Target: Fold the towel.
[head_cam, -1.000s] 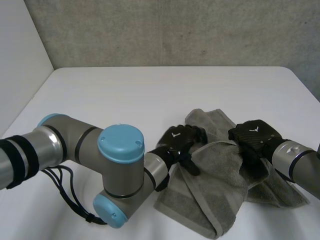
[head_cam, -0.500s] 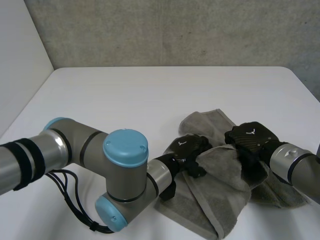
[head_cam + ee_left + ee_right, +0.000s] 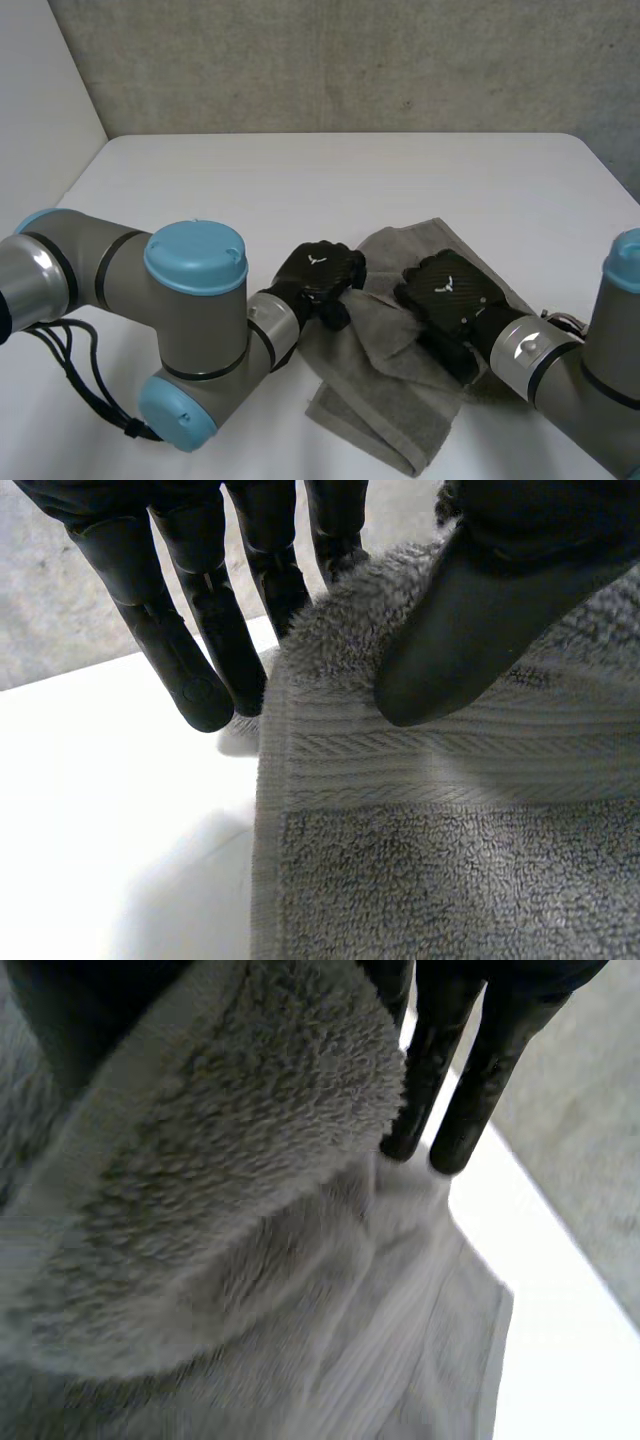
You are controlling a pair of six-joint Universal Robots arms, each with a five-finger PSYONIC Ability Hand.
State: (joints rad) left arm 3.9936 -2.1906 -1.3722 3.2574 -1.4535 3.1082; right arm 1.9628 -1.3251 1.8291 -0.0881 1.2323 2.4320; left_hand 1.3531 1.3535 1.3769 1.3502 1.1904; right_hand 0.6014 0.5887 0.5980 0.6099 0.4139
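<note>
Crumpled grey terry towel [image 3: 385,405] lies on the white table [image 3: 300,180], toward 5 o'clock from the table centre, partly doubled over itself. The left hand [image 3: 318,280] is at the towel's 10 o'clock edge. Its thumb [image 3: 470,630] presses down by the banded hem and its fingers [image 3: 190,650] are nearly straight beyond it, with the edge pinched between. The right hand [image 3: 445,295] is on the towel's middle, at 3 o'clock of the other hand. It grips a thick fold against the palm, with the fingers [image 3: 470,1080] straight past the fold.

Grey towel [image 3: 260,1260], black fingers [image 3: 495,1070], white table [image 3: 565,1360]
</note>
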